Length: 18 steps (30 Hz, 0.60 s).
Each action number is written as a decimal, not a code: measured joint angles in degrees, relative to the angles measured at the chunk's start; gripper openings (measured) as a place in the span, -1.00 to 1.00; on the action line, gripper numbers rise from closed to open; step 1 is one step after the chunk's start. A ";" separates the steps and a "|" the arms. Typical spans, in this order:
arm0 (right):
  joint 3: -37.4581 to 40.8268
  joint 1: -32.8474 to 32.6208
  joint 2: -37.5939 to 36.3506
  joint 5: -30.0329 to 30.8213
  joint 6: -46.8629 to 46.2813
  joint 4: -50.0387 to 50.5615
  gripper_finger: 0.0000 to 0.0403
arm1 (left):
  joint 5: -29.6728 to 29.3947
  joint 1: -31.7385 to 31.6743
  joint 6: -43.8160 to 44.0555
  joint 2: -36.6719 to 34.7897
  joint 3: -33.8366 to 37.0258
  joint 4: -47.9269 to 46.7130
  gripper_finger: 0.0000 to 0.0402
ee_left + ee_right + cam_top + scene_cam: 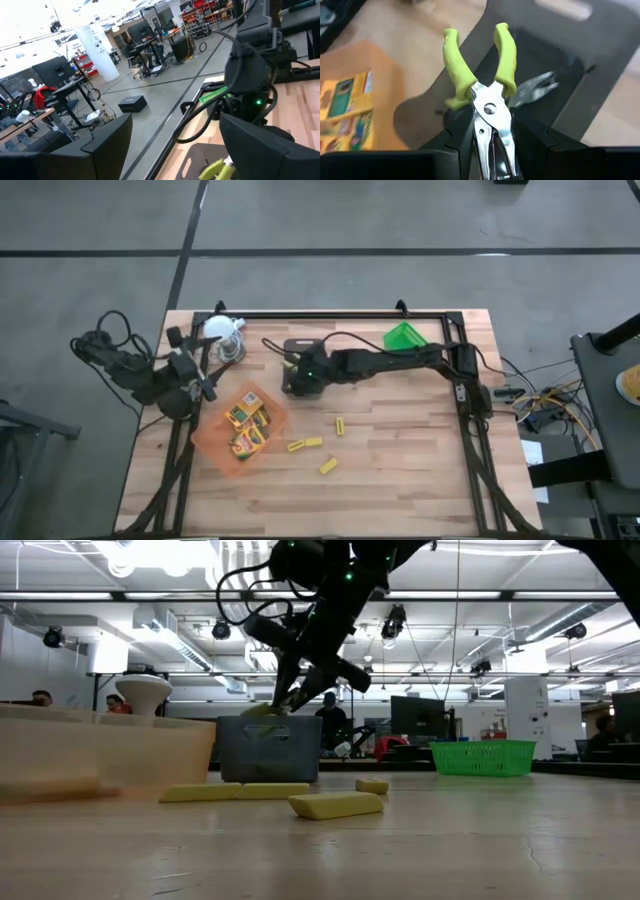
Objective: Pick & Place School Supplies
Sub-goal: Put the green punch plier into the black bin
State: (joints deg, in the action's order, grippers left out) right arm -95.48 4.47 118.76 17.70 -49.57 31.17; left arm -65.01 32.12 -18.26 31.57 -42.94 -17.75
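Lime-handled pliers (487, 95) hang, handles outward, clamped by their metal jaws in the right tool (492, 150), directly above the black tray (303, 377), seemingly for dropping in. Left tool (205, 385) waits wide beside the orange tray (215, 442) of crayon boxes (248, 428).

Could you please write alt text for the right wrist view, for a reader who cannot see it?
The right end effector grips lime-handled pliers by their metal jaws, handles pointing away, above a black tray. An orange tray holding crayon boxes sits beside it.
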 joint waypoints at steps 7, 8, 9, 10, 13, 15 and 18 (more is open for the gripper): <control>0.02 1.52 -0.04 -3.30 -2.80 0.47 -0.45 | 0.00 0.00 0.00 0.00 0.00 0.08 0.52; 0.02 1.68 -0.05 -3.30 -2.79 0.52 -0.45 | 0.00 0.00 0.00 0.00 0.00 0.08 0.52; 0.02 1.83 -0.07 -3.35 -2.88 0.84 -0.45 | 0.00 0.00 0.00 0.00 0.00 0.08 0.52; 0.02 2.00 -0.09 -3.39 -3.00 1.54 -0.45 | -0.02 0.00 0.02 -0.02 0.00 0.11 0.52; 0.03 2.27 0.13 -3.44 -2.99 3.94 -0.45 | 0.00 0.00 0.02 0.00 0.00 0.10 0.52; 0.10 2.48 0.26 -3.47 -2.89 5.88 -0.45 | 0.00 0.00 0.02 0.00 0.00 0.10 0.52; 0.13 2.54 0.91 -3.49 -1.40 6.08 -0.45 | 0.00 0.00 0.02 -0.02 0.00 0.12 0.52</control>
State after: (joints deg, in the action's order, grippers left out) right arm -95.35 7.01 119.67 14.21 -50.97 37.26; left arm -65.01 32.12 -18.24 31.55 -42.94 -17.63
